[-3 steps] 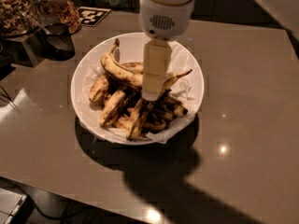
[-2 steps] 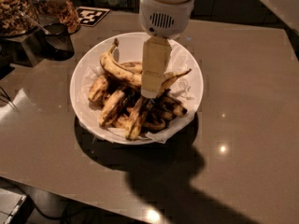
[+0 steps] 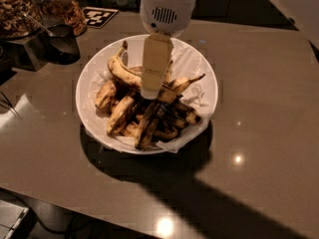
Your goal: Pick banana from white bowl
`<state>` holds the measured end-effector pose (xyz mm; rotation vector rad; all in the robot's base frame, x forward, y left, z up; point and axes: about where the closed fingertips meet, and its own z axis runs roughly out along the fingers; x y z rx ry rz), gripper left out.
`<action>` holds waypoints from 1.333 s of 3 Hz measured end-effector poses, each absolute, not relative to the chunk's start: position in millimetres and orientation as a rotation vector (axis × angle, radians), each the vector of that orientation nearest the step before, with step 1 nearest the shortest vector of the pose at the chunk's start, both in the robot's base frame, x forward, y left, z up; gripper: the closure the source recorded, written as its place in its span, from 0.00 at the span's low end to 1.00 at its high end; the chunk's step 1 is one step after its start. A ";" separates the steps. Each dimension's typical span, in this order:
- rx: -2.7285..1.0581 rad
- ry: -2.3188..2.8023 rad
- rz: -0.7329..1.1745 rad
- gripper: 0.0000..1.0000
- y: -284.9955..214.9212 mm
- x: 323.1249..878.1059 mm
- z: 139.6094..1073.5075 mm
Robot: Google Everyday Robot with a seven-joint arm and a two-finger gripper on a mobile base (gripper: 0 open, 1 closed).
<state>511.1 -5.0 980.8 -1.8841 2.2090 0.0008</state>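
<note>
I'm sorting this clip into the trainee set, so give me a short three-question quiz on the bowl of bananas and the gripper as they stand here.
1. True or false: the gripper hangs over bare table, clear of the white bowl.
2. What fills the bowl? A) apples B) speckled bananas C) nuts
3. The long banana ends in a dark stem tip. Does that tip point toward the top or the bottom of the picture?

Key:
1. False. The gripper sits low over the fruit inside the bowl.
2. B.
3. The top.
</note>
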 end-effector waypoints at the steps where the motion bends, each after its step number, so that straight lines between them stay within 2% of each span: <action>1: -1.916 2.218 0.052 0.00 4.5 515.5 970.8; 4: -1.874 2.325 0.071 0.02 0.3 514.3 948.0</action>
